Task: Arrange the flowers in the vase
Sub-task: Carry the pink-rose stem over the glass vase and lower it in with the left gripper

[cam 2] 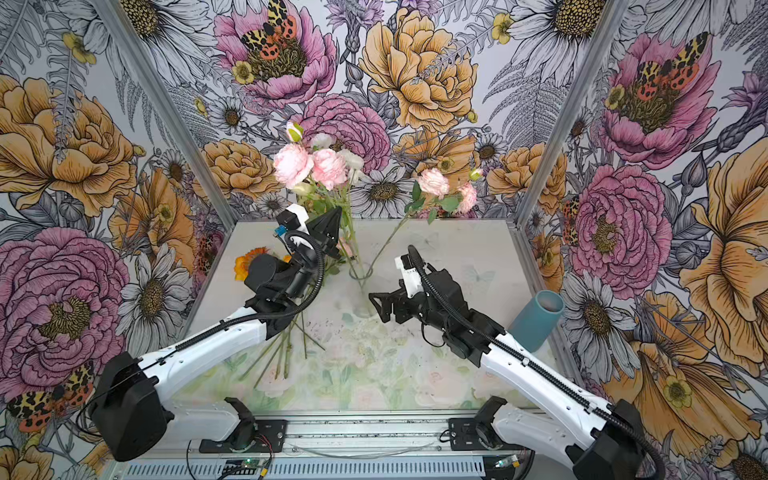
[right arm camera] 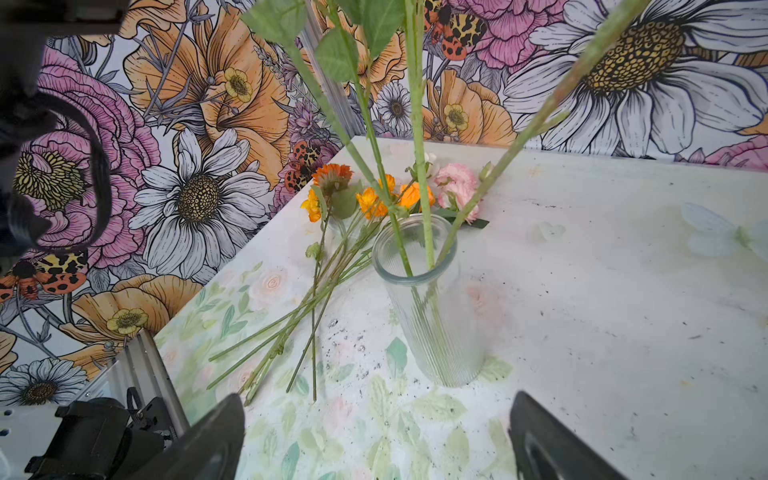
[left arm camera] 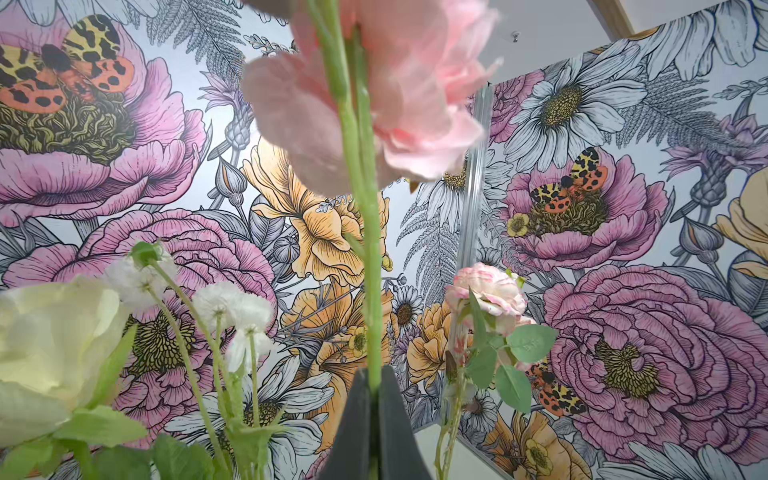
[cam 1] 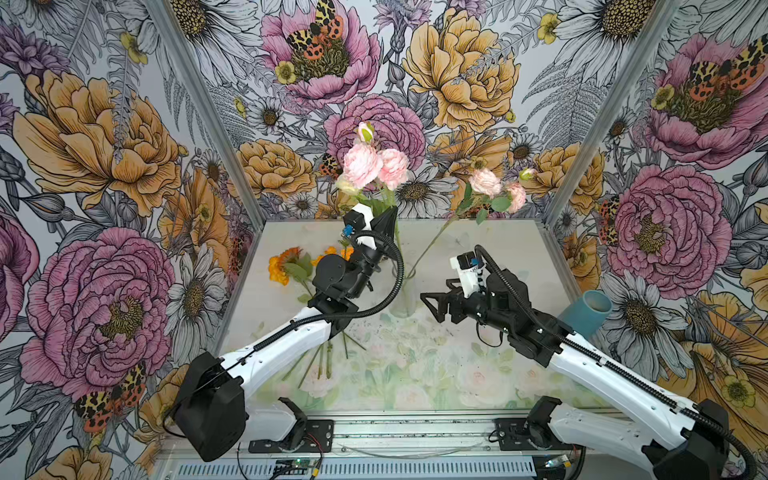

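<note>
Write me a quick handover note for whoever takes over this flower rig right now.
Left gripper: shut on the stem of a pink flower, held upright over the vase.
Right gripper: open, empty, close beside the vase.
Done: three stems stand in the vase; the held one seems to be among them.
Left to do: release that stem, then bring in the loose flowers, orange and pink, lying on the table on the left arm's side of the vase.
</note>
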Robot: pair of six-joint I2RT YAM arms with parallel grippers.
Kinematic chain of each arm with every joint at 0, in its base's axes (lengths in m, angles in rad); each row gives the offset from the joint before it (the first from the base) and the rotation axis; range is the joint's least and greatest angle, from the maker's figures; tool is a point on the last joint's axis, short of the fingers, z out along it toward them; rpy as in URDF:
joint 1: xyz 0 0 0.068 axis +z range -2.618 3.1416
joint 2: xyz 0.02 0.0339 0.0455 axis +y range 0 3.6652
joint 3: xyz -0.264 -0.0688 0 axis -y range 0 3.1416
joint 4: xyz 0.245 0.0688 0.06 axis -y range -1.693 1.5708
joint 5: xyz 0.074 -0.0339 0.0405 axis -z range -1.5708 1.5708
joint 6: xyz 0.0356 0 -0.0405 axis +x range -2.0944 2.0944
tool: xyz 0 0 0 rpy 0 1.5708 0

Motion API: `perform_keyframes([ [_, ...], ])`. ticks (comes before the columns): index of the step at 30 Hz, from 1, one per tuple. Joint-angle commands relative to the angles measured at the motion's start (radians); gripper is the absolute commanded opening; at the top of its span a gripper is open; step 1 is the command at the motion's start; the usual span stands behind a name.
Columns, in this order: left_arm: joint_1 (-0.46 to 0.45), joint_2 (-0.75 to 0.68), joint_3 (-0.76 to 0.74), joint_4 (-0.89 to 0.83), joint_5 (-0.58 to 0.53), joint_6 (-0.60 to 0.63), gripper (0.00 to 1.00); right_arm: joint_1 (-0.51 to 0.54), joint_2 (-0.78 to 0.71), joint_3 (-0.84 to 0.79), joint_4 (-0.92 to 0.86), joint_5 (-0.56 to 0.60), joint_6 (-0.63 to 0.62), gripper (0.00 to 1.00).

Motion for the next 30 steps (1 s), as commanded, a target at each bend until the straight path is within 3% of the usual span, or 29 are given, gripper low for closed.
perform_keyframes([
  [1, -0.007, 0.001, -0.006, 0.037, -0.026, -0.031, 0.00, -0.007, -0.007, 0.002, 0.003, -0.017, 0.000, 1.00],
  [21, -0.039, 0.036, -0.200, 0.158, -0.103, -0.129, 0.00, -0.011, 0.009, 0.009, 0.004, -0.033, 0.008, 1.00],
  [25, -0.039, 0.088, -0.231, 0.231, -0.100, -0.125, 0.00, -0.010, 0.006, 0.011, 0.003, -0.039, 0.010, 0.99],
  [30, -0.053, 0.179, -0.298, 0.454, -0.112, -0.130, 0.00, -0.010, 0.019, 0.022, 0.002, -0.070, 0.015, 1.00],
])
